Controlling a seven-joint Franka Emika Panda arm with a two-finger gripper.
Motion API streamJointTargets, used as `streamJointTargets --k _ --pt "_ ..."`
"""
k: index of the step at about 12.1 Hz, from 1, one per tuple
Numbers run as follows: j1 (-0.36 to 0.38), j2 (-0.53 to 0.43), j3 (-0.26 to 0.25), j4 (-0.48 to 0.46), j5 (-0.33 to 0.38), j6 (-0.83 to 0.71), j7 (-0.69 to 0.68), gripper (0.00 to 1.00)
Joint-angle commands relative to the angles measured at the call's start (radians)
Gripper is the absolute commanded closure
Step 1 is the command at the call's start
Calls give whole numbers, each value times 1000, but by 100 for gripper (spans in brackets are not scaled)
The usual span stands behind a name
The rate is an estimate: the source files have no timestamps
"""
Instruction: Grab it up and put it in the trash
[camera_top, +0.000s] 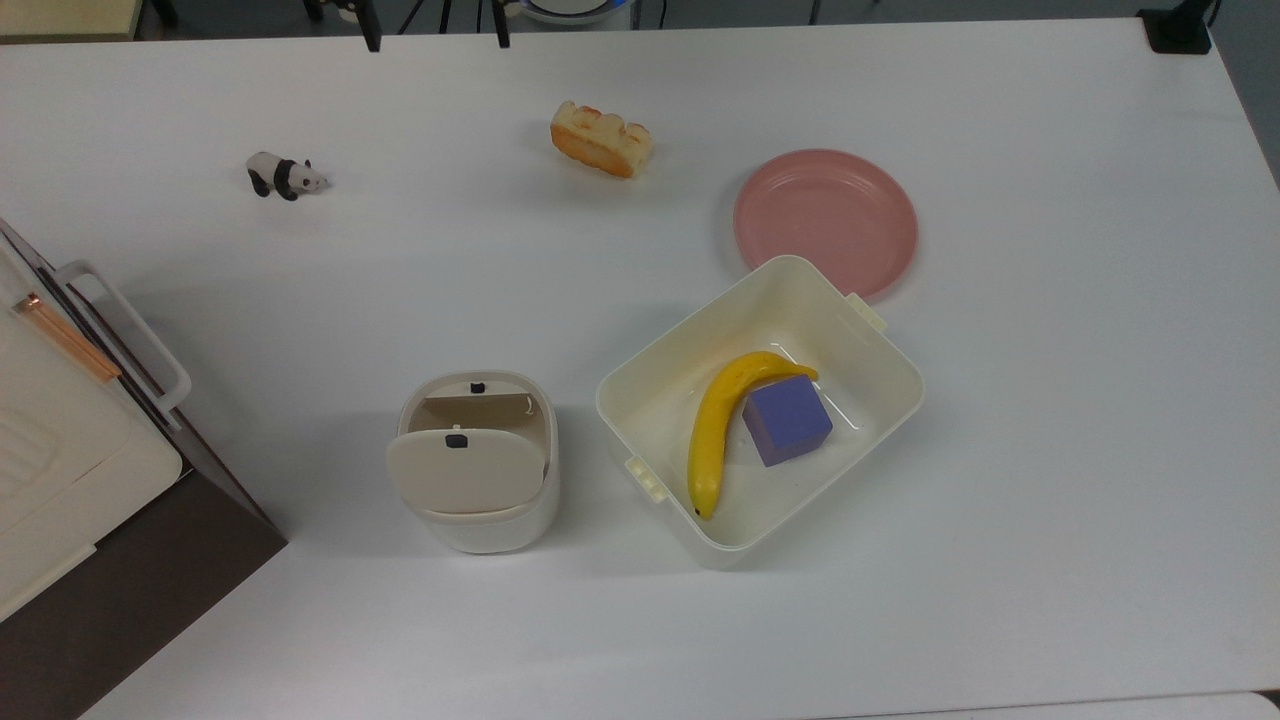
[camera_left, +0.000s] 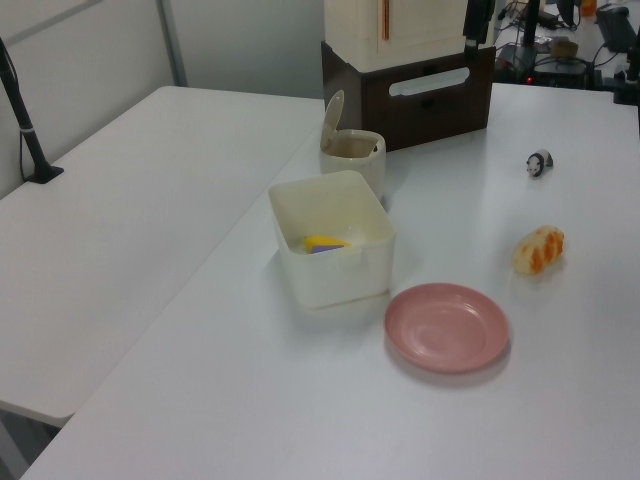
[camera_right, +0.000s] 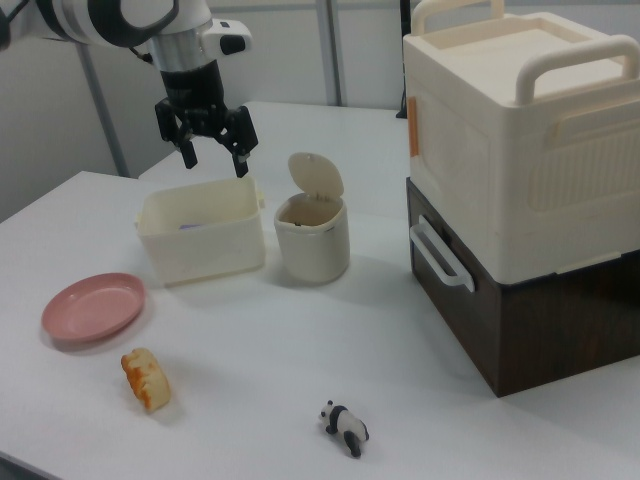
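The trash (camera_top: 478, 525) is a small cream rounded-square bin near the table's front, left of centre in the top view. Its flap lid (camera_top: 462, 470) is tipped up and the tan inside shows. The bin also stands beside the tub in the left view (camera_left: 352, 152) and in the right view (camera_right: 312, 240). My gripper (camera_right: 214, 163) hangs high above the table, open and empty. In the top view, the gripper (camera_top: 437, 40) has two dark fingertips (camera_top: 373, 40) poking in at the top edge, far from the bin.
A panda figurine (camera_top: 285, 176) and an orange-crusted bread piece (camera_top: 602, 140) lie at the back. A pink plate (camera_top: 825, 220) touches a cream tub (camera_top: 660, 350) holding a banana (camera_top: 720, 430) and a purple cube (camera_top: 787, 420). A cream box on a brown base (camera_top: 60, 450) fills the top view's left.
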Motion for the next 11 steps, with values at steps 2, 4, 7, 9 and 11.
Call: streamJointTargets --k 2,4,7,9,11 --pt "39 -6 -27 -31 20 35 -9 0" --pt "39 -2 -27 -28 25 33 -9 0" --pt "39 0 -27 -26 25 33 11 0" --pt "39 0 -27 -26 25 33 11 0" --pt "39 0 -27 -26 25 33 11 0"
